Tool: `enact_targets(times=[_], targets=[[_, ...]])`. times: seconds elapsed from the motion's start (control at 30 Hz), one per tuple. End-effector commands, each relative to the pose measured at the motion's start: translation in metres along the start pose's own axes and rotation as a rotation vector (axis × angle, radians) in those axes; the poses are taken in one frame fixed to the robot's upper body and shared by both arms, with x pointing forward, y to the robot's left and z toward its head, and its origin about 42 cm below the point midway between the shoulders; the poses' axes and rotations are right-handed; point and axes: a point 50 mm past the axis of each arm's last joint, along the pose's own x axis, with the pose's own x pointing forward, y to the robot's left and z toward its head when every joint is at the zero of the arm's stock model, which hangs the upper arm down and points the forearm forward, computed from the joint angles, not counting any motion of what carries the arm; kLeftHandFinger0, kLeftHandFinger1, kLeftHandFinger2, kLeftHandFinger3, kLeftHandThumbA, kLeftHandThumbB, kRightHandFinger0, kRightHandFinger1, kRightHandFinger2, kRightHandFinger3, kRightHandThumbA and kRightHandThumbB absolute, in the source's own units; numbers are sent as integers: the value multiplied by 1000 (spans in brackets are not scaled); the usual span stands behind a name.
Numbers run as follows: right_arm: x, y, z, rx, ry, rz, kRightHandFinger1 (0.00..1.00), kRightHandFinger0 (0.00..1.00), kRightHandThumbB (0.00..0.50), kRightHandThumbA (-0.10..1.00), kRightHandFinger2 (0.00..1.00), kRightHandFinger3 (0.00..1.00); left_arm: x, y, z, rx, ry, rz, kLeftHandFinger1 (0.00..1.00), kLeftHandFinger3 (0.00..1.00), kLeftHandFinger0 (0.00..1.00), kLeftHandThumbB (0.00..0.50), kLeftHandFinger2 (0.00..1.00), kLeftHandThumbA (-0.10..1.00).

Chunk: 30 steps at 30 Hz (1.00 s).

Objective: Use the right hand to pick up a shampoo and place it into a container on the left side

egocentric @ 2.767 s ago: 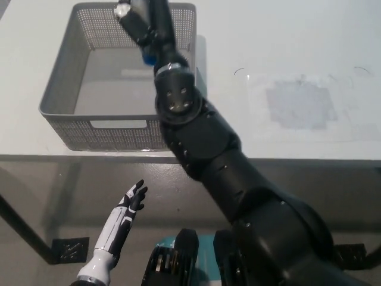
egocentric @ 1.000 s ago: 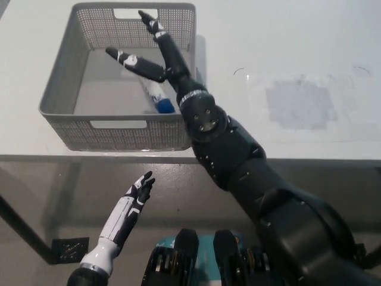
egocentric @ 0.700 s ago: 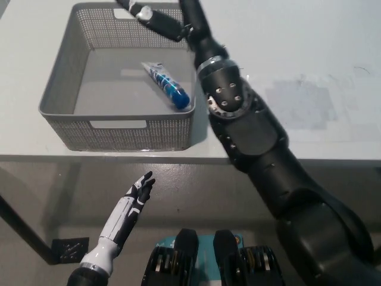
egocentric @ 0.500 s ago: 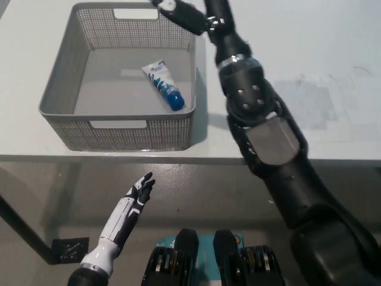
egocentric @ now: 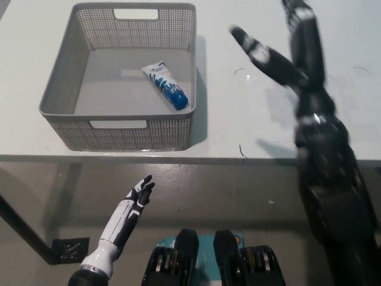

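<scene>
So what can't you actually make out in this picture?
- Print on the shampoo tube: too small to read, head view.
- Right robot hand: motion-blurred, fingertips cut off by the top edge.
- Basket near inner wall: hidden behind its own rim.
- Left robot hand: small, below the table.

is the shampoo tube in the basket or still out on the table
In. The shampoo tube lies flat on the floor of the grey basket, near its right wall. The right hand is open above the table, holding nothing; the left hand rests low.
</scene>
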Motion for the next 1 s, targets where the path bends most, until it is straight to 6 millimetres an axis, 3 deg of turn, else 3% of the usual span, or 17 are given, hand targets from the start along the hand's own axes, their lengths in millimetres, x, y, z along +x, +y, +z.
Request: enact_targets(times=[0.0,0.17,0.27,0.37,0.4,0.47,0.57,0.7,0.8,0.83,0.97], targets=[[-66,-37,32,62,-14,8,1000,1000,375,1000,1000,1000,0,6,13,5,-72,9,1000,1000,1000,146,1000,1000],[-131,-34,-6,133,188,6,1000,1000,327,1000,1000,1000,-5,7,9,-11,-55,23,1000,1000,1000,159,1000,1000],[-160,-32,-22,157,278,8,1000,1000,311,1000,1000,1000,-8,6,6,-19,-50,33,1000,1000,1000,151,1000,1000],[-191,-24,-39,196,361,22,1000,1000,257,1000,1000,1000,-10,8,3,-25,-38,44,1000,1000,1000,171,1000,1000],[-206,-19,-48,199,406,14,1000,1000,256,1000,1000,1000,-12,9,1,-26,-29,52,1000,1000,1000,181,1000,1000],[-219,-16,-54,204,441,25,1000,1000,289,1000,1000,1000,-14,9,-2,-39,-23,50,1000,1000,1000,198,1000,1000],[-241,-13,-70,197,513,33,1000,1000,297,1000,1000,1000,-17,7,-6,-37,-12,51,1000,1000,1000,193,1000,1000],[-254,-6,-89,276,597,60,1000,1000,289,999,1000,1000,-25,7,-10,-42,4,67,1000,1000,1000,179,1000,1000],[-252,-3,-93,280,597,66,1000,1000,269,984,1000,1000,-28,6,-10,-45,5,70,1000,1000,1000,187,1000,1000],[-251,-2,-92,291,602,63,1000,1000,229,991,1000,1000,-30,4,-10,-56,5,69,1000,1000,1000,183,1000,1000],[-251,0,-92,315,616,59,1000,1000,241,997,1000,1000,-32,6,-11,-59,7,76,1000,1000,1000,189,1000,1000]])
